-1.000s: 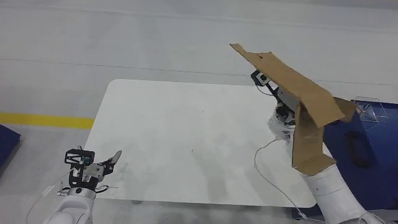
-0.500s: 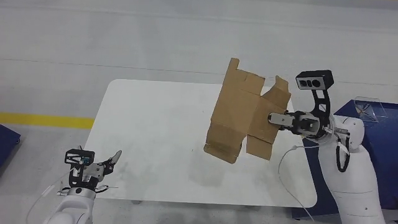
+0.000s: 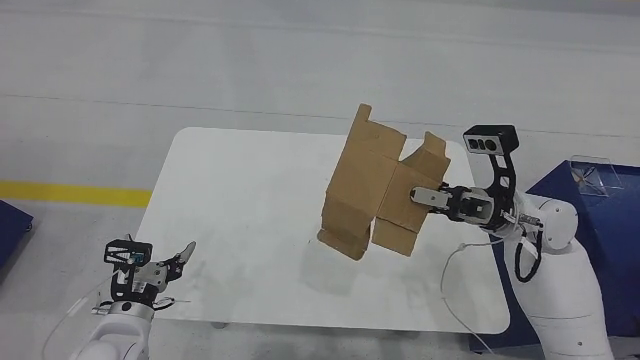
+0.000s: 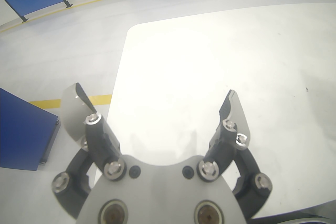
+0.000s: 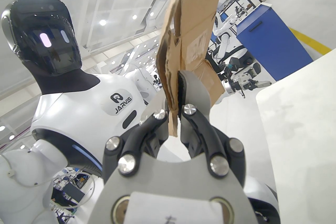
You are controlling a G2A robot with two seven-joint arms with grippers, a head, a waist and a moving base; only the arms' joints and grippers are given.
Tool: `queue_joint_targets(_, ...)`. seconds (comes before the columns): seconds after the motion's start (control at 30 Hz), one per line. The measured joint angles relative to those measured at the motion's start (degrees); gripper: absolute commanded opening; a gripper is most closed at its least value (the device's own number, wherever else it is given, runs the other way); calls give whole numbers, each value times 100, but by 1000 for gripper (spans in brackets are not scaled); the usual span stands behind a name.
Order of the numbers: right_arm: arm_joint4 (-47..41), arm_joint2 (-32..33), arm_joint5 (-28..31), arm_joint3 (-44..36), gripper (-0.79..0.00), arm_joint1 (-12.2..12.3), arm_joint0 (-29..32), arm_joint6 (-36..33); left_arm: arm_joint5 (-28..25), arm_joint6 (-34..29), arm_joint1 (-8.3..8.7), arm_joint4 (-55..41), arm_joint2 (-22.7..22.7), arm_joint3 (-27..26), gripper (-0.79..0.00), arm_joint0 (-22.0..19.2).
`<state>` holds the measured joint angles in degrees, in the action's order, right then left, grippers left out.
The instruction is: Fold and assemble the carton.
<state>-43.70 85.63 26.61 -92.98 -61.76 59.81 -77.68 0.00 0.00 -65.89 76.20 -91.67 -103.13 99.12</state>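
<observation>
- Brown corrugated cardboard is all I have to work with: the carton [image 3: 385, 195] is a collapsed blank, its panels lying close against each other and its end flaps sticking straight out, unfolded.
- I judge the task to be at an early stage. The blank is picked up and held over the desk [image 3: 250, 210], and that is all that counts as done.
- What is left, as I read it: opening the flattened sleeve into a box shape, folding the flaps in, and closing them so the carton stands by itself. None of that shows yet.
- My right hand [image 3: 418, 197] is clamped on the carton. In the right wrist view its two fingers pinch the cardboard edge-on, with the layers slightly parted just above the grip.
- The hold is at the carton's edge on my right side. From there the sheet runs away from the hand toward the middle of the desk, held up in the air with its broad face turned to the top camera.
- The carton hangs above the right half of the desk. Its lowest corner is well above the surface, with a shadow beneath it; it looks lifted clear.
- My left hand [image 3: 183, 260] sits at the near left corner of the desk, fingers spread wide and holding nothing.
- That left hand is well apart from the carton, with bare desk between them, so only one hand has any hold on the cardboard.
</observation>
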Motion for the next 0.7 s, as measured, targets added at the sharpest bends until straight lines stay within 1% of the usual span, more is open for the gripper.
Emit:
queue_joint_targets(0.1, 671, 415, 458, -426, -785, 47, -118, 456, 0, 0, 0, 0, 0, 0, 0, 0)
queue_joint_targets(0.23, 1992, 1227, 1120, -1010, -785, 132, -145, 1121, 0, 0, 0, 0, 0, 0, 0, 0)
queue_joint_targets(0.4, 3355, 2162, 1803, -1505, -785, 189, -132, 1930, 0, 0, 0, 0, 0, 0, 0, 0)
queue_joint_targets(0.43, 3765, 2404, 1952, -1671, -785, 194, -116, 2166, 0, 0, 0, 0, 0, 0, 0, 0)
queue_joint_targets(0.53, 4841, 2927, 2298, -2109, -785, 180, -38, 2827, 0, 0, 0, 0, 0, 0, 0, 0)
queue_joint_targets(0.7, 6601, 3418, 2888, -2862, -785, 104, 186, 3909, 0, 0, 0, 0, 0, 0, 0, 0)
